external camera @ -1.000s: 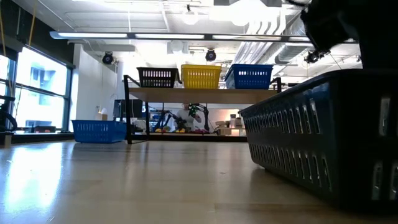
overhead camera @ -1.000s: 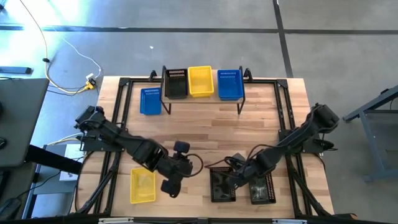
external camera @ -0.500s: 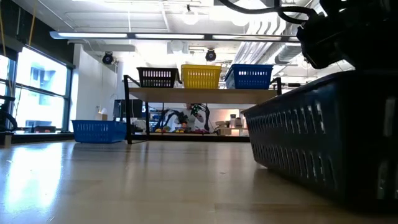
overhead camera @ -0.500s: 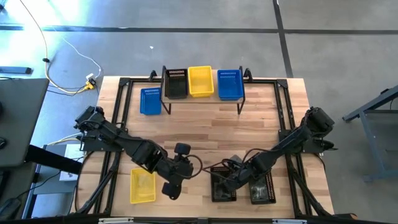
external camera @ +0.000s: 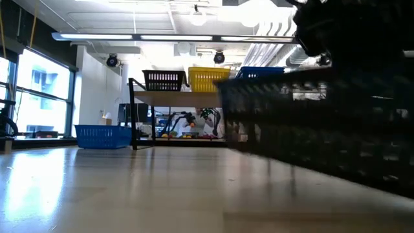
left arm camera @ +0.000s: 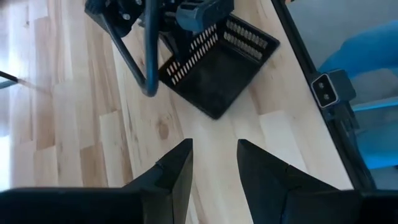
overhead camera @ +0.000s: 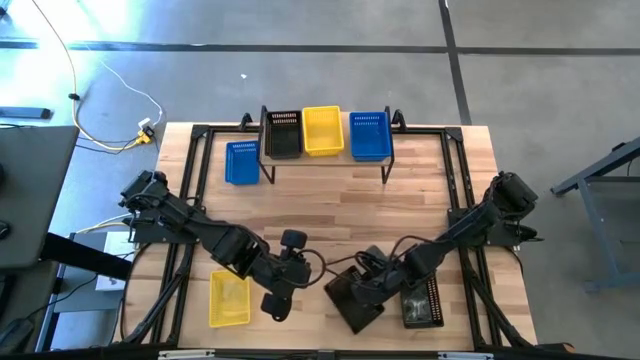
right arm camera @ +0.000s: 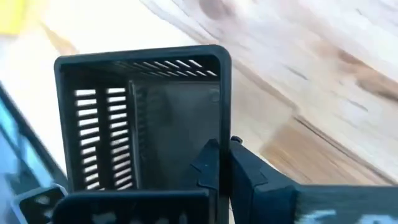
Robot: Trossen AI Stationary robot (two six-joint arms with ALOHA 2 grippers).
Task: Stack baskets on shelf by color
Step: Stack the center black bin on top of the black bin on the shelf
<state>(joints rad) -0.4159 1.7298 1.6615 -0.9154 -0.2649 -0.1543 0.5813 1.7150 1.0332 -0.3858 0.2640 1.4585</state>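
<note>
One black basket (overhead camera: pixel 352 298) of slotted plastic, tilted above the wooden tabletop (overhead camera: pixel 330 200), pinched at its rim by right gripper (right arm camera: pixel 217 163) fingers. Left gripper (left arm camera: pixel 213 163) fingers parted, holding nothing, near a yellow basket (overhead camera: pixel 229 298).

A wooden table (overhead camera: pixel 330 215) carries a low shelf (overhead camera: pixel 325 158) with three baskets, plus blue (overhead camera: pixel 241 162), yellow (overhead camera: pixel 229 298) and black (overhead camera: pixel 421 305) baskets.

Three baskets (overhead camera: pixel 324 131) sit on the shelf (overhead camera: pixel 325 160), one beside it.
</note>
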